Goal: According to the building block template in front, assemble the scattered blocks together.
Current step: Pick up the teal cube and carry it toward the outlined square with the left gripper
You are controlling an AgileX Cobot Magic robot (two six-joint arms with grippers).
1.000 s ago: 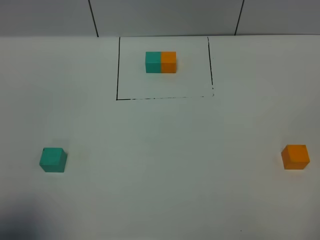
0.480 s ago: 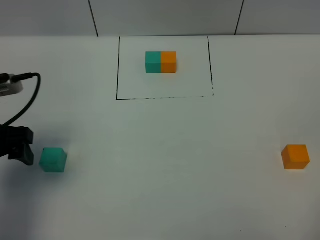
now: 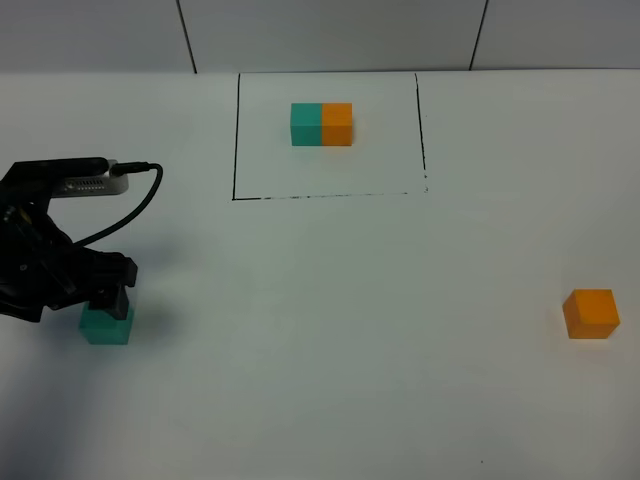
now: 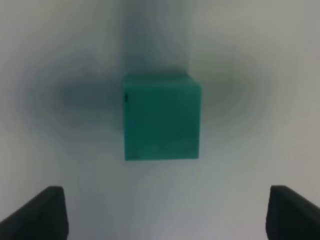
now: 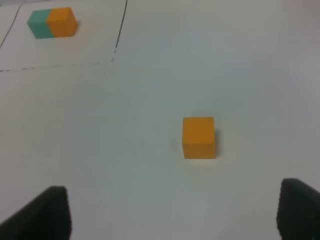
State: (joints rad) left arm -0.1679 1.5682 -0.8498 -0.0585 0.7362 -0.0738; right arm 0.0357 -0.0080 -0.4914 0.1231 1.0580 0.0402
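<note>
- Near left of the white tabletop point(image 3: 330, 380): teal-green matte cube point(image 3: 106, 330), flat on the surface, top partly covered by the black left gripper point(image 3: 108, 303) positioned directly over it.
- Left gripper jaws spread wide, not clamped. In the left wrist view, dark fingertips point(image 4: 35, 215) at either side, with the teal-green matte cube point(image 4: 161, 117) centred ahead of them and clear of both. Contact with the cube not determinable from the exterior high view.
- Black cable point(image 3: 135, 205) looping from the left arm's wrist housing, above the tabletop.
- Near right: orange matte cube point(image 3: 591, 313), flat on the tabletop, close to the right edge of the exterior high view, well apart from the teal-green matte cube.
- Right gripper point(image 5: 172, 210) visible in the right wrist view only: jaws spread wide and empty, dark fingertips point(image 5: 50, 212) at either side, orange matte cube point(image 5: 199, 137) ahead of them, apart.
- Far centre: two-cube matte bar point(image 3: 321, 124), teal half on the left, orange half on the right, joined face to face, inside a thin black outline point(image 3: 237, 140) drawn on the tabletop, nearer its far side.
- Beyond the tabletop: grey wall panels point(image 3: 330, 30) with dark vertical seams.
</note>
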